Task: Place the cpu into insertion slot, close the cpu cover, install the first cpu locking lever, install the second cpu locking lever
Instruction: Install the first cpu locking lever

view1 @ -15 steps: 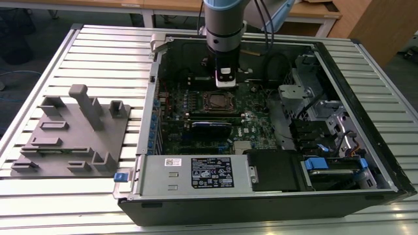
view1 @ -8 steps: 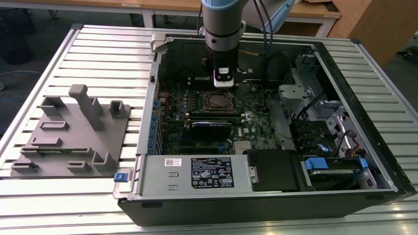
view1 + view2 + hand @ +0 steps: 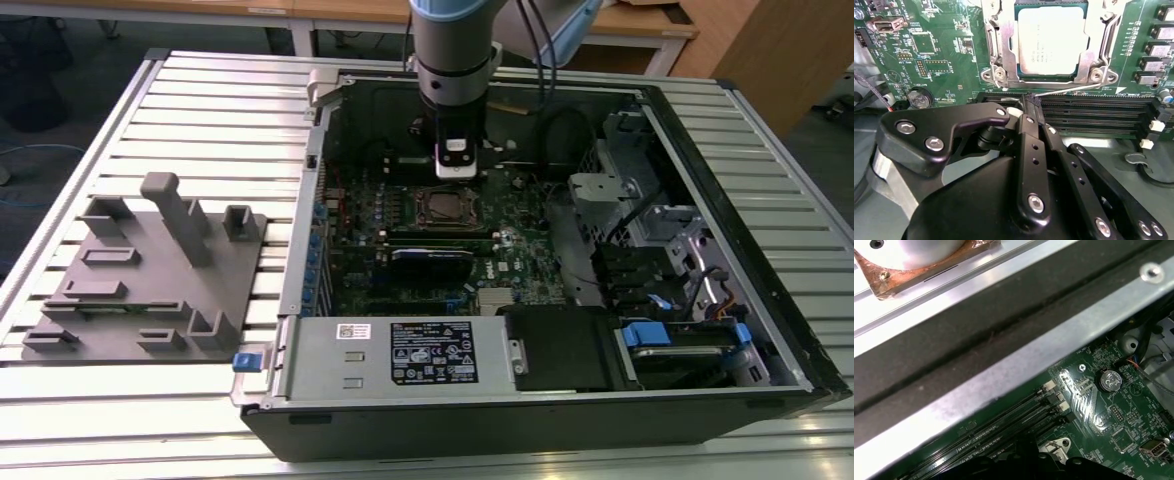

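The cpu [image 3: 1052, 42] lies flat in the insertion slot [image 3: 447, 208] on the green motherboard, its silver top showing. The cpu cover [image 3: 1002, 45] is down over it, framing the chip on both sides. A thin wire locking lever [image 3: 1074, 89] runs along the socket edge nearest the memory slots. My gripper [image 3: 1029, 102] has its black fingers [image 3: 1026, 130] pressed together, shut, with the tips at the free end of that lever. In the exterior view the gripper [image 3: 455, 168] hangs just behind the socket, inside the open case.
Black memory slots [image 3: 1094, 112] lie directly under the fingertips. A coin battery [image 3: 919, 98] sits nearby. The case's metal rim [image 3: 1004, 375] passes close by. A power supply box [image 3: 394, 355] and drive cage [image 3: 667, 240] crowd the case. A grey fixture [image 3: 147, 270] stands on the exterior view's left.
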You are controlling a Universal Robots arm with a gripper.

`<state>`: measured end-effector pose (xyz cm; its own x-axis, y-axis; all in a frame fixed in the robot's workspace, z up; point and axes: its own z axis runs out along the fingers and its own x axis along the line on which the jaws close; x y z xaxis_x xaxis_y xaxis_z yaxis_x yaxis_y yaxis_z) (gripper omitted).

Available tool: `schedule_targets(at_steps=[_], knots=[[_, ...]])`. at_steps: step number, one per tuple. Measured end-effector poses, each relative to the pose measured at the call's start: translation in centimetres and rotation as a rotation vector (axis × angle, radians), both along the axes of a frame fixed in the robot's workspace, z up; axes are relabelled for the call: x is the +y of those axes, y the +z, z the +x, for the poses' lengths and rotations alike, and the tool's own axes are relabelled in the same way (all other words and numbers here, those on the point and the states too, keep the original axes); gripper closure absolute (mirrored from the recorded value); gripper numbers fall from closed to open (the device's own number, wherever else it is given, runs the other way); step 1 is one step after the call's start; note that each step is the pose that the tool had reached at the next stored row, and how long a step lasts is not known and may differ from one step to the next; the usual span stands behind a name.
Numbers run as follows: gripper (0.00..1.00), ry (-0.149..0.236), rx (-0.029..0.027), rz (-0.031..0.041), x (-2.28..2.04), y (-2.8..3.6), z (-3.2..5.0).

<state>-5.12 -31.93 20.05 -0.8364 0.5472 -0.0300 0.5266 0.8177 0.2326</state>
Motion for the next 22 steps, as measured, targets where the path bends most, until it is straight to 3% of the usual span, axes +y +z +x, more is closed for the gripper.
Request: schedule_targets(at_steps=[5, 11, 14, 22], knots=[[0.89, 0.0, -0.0047, 0.005, 0.0, -0.07, -0.02], [0.89, 0.0, -0.0059, 0.0054, -0.01, -0.09, -0.03], [0.89, 0.0, -0.0135, 0.0054, -0.01, -0.17, -0.03], [0.89, 0.0, -0.0149, 0.0057, 0.0, -0.19, -0.1]])
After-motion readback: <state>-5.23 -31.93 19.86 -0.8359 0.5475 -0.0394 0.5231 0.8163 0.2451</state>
